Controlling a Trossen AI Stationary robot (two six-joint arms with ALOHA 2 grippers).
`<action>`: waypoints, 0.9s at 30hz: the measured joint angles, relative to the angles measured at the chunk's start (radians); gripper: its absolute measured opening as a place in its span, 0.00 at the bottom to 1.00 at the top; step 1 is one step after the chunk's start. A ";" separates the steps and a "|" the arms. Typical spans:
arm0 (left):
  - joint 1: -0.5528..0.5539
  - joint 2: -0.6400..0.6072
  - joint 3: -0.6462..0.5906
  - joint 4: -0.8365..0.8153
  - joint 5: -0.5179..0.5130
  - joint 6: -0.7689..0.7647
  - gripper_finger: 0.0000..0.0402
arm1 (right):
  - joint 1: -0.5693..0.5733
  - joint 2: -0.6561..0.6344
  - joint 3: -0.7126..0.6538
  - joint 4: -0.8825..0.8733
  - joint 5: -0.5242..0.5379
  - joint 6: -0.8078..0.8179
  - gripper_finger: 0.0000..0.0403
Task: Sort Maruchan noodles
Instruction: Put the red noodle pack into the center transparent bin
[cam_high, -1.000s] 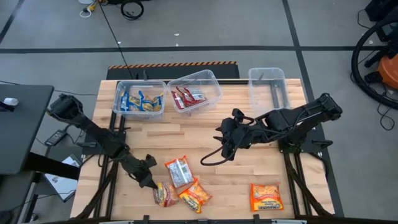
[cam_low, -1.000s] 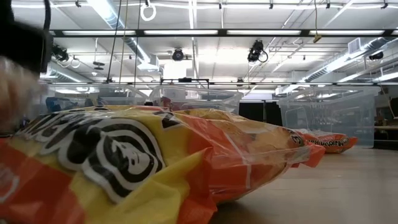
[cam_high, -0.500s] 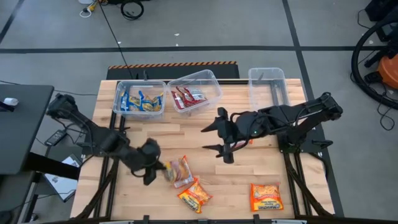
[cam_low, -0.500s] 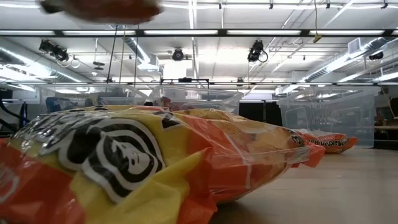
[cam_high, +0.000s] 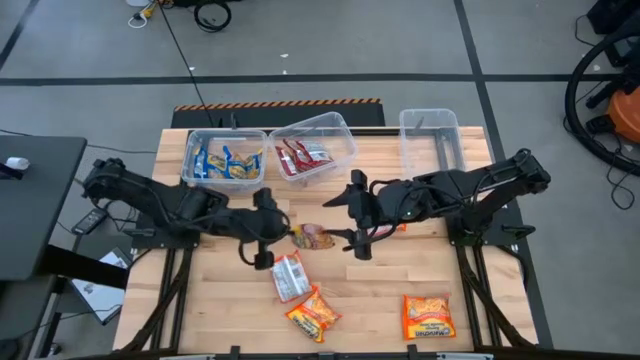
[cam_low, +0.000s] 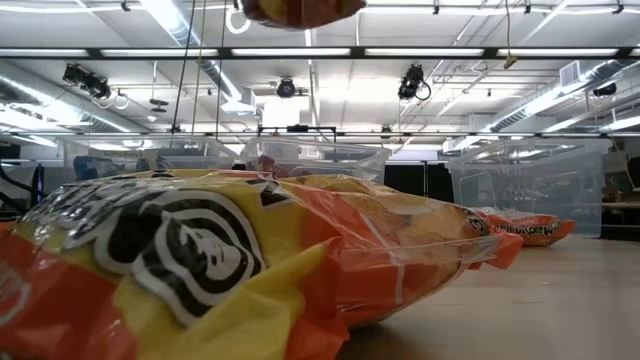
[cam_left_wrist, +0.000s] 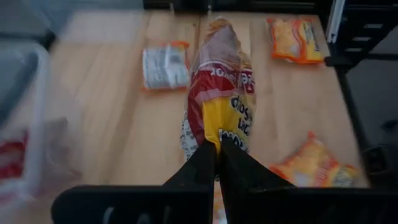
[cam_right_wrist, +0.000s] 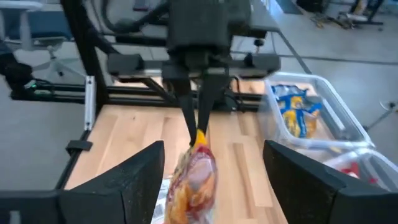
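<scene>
My left gripper (cam_high: 280, 230) is shut on a red-yellow noodle packet (cam_high: 313, 236) above the middle of the table. The packet also shows in the left wrist view (cam_left_wrist: 221, 93), the right wrist view (cam_right_wrist: 189, 180) and at the top of the low view (cam_low: 300, 10). My right gripper (cam_high: 352, 216) is open and faces the packet from the table's right, with its fingers apart on either side of the packet's free end. Three more packets lie flat near the near edge: a red-silver packet (cam_high: 290, 275) and two orange-yellow packets (cam_high: 313, 313), (cam_high: 428, 316). My left gripper pinches the packet between its two fingers by the end seam (cam_left_wrist: 214, 138). The fingers come from the table's left. The packet is lifted clear of the table and reaches out beyond the fingertips toward my right gripper.
Three clear tubs stand along the far edge: one with blue-yellow packets (cam_high: 224, 158), one with red packets (cam_high: 312, 148), and a third (cam_high: 432, 140) in which no packet shows. An orange-yellow packet (cam_low: 200, 260) fills the low view's foreground.
My left gripper has lifted the red-yellow packet from near the near edge. It has carried the packet up, toward the far edge and the table's right, to the middle in front of my right gripper. My right gripper has swung to face the table's left.
</scene>
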 joint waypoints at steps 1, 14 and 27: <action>0.005 0.005 0.013 0.001 -0.011 0.028 0.03 | -0.004 0.000 0.000 -0.007 0.009 0.010 0.69; 0.038 0.029 0.053 0.018 -0.208 0.312 0.03 | -0.101 0.000 -0.114 0.057 -0.006 0.066 0.71; 0.068 0.078 0.052 0.129 -0.235 0.459 0.03 | -0.151 0.000 -0.217 0.150 -0.046 0.073 0.53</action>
